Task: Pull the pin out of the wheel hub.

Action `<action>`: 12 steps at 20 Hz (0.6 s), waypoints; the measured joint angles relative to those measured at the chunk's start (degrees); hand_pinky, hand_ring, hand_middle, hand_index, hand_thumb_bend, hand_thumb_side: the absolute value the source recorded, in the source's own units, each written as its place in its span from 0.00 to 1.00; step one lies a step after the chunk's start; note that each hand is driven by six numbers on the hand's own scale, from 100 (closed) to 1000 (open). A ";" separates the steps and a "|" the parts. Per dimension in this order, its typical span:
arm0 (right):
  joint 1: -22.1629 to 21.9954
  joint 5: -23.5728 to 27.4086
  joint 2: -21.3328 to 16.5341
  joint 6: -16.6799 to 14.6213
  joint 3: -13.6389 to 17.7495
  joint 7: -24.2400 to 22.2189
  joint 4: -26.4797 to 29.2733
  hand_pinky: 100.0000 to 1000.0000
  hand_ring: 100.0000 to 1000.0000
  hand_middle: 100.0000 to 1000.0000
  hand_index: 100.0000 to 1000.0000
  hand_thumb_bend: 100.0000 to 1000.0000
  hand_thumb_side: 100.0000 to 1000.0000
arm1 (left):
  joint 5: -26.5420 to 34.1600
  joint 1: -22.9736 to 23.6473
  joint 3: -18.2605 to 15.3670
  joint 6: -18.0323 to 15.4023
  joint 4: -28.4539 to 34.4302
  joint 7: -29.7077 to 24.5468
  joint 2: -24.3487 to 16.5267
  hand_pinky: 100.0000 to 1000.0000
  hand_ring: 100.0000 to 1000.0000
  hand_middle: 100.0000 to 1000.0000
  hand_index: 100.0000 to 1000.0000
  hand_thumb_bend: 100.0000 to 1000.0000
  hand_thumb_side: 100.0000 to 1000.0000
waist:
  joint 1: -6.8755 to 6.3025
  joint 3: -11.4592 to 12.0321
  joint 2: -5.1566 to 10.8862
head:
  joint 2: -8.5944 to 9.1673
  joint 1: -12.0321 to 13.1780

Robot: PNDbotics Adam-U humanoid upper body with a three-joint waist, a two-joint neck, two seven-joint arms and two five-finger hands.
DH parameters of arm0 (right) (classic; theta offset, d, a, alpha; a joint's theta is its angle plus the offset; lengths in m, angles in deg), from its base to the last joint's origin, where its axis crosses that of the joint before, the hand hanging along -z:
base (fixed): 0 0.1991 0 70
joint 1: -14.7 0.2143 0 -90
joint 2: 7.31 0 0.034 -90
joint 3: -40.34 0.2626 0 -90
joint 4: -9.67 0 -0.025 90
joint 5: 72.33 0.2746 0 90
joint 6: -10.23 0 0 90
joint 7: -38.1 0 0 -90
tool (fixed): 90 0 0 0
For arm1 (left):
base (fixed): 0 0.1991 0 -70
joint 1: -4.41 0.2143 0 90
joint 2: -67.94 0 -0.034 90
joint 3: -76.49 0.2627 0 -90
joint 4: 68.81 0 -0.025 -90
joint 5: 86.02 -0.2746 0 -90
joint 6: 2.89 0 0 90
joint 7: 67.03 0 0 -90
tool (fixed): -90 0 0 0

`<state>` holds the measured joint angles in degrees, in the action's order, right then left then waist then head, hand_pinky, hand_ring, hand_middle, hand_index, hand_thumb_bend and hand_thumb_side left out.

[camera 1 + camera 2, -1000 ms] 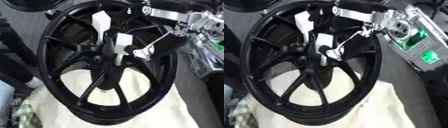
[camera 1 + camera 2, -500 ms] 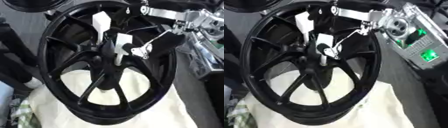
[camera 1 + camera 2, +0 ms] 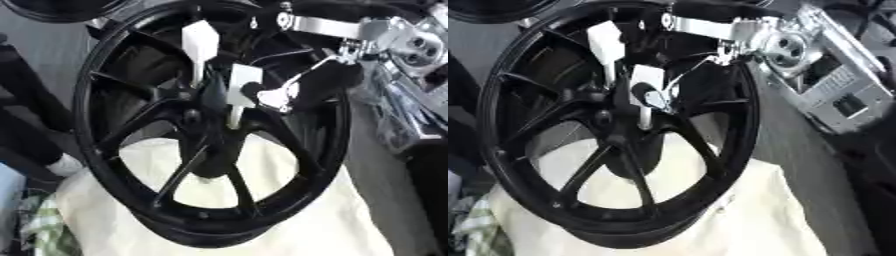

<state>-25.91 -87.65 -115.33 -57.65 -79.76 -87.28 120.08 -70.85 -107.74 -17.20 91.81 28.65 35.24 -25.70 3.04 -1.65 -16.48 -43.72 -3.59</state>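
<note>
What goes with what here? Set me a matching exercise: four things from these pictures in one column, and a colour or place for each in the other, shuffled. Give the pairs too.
Things:
1. wheel
2. sheet
3. rag
4. right hand

Descriptions:
A. checked green, in the lower left corner
B. black, with spokes
C. cream, lying under the wheel
D. comes in from the upper right towards the wheel's middle

Pairs: 1-B, 2-C, 3-A, 4-D

Your two head cameras look steeply down, close on the black wheel (image 3: pixel 206 140); both share its hub and spokes, the right eye's picture shifted slightly sideways.
</note>
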 measured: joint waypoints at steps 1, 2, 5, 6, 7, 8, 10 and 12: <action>-0.01 -0.13 0.01 -0.06 -0.05 -0.08 -0.23 0.94 0.86 0.73 0.89 0.12 0.34 | 0.00 0.00 0.00 0.00 0.00 -0.01 0.00 0.61 0.69 0.64 0.73 0.01 0.80 | 0.00 0.00 0.00 | 0.00 -0.01; -0.01 -0.22 0.01 -0.11 -0.15 -0.15 -0.43 0.93 0.86 0.71 0.88 0.12 0.36 | -0.01 0.00 0.00 0.01 0.00 -0.01 0.00 0.61 0.69 0.64 0.73 0.01 0.80 | 0.00 0.00 0.00 | 0.00 -0.01; -0.18 -0.57 0.02 -0.24 -0.34 -0.41 -0.99 0.93 0.86 0.70 0.88 0.12 0.38 | -0.01 0.00 0.00 0.01 0.00 -0.01 0.00 0.61 0.69 0.64 0.73 0.01 0.80 | 0.00 0.01 0.00 | 0.00 -0.02; -0.47 -0.64 0.02 -0.31 -0.34 -0.49 -1.03 0.93 0.86 0.70 0.88 0.12 0.39 | -0.02 0.00 0.00 0.01 0.00 -0.01 0.00 0.61 0.69 0.64 0.73 0.01 0.80 | 0.00 0.02 0.00 | 0.00 -0.03; -0.61 -0.66 0.00 -0.41 -0.35 -0.58 -1.04 0.93 0.86 0.70 0.88 0.12 0.39 | -0.02 0.00 0.00 0.01 0.00 -0.01 0.00 0.61 0.69 0.64 0.73 0.01 0.80 | 0.00 0.02 0.00 | 0.00 -0.03; -0.76 -0.67 -0.01 -0.51 -0.35 -0.68 -1.04 0.93 0.86 0.70 0.88 0.12 0.39 | -0.02 0.00 0.00 0.01 0.00 -0.01 0.00 0.61 0.69 0.64 0.73 0.01 0.80 | 0.00 0.05 0.00 | 0.00 -0.03; -1.06 -0.74 -0.04 -0.64 -0.34 -0.84 -1.04 0.93 0.86 0.70 0.88 0.13 0.40 | -0.02 0.00 0.00 0.01 0.00 -0.01 0.00 0.61 0.69 0.64 0.73 0.01 0.80 | 0.01 0.08 0.00 | 0.00 -0.03; -1.09 -1.08 -0.05 -0.75 -0.34 -0.97 -1.05 0.93 0.86 0.70 0.88 0.13 0.40 | -0.02 0.00 0.00 0.01 0.00 -0.01 0.00 0.61 0.69 0.63 0.73 0.01 0.80 | 0.01 0.14 0.00 | 0.00 -0.06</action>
<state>-27.00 -88.73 -115.38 -58.39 -80.10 -88.25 119.03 -70.87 -107.74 -17.20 91.82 28.65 35.23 -25.70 3.04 -1.51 -16.48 -43.73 -3.65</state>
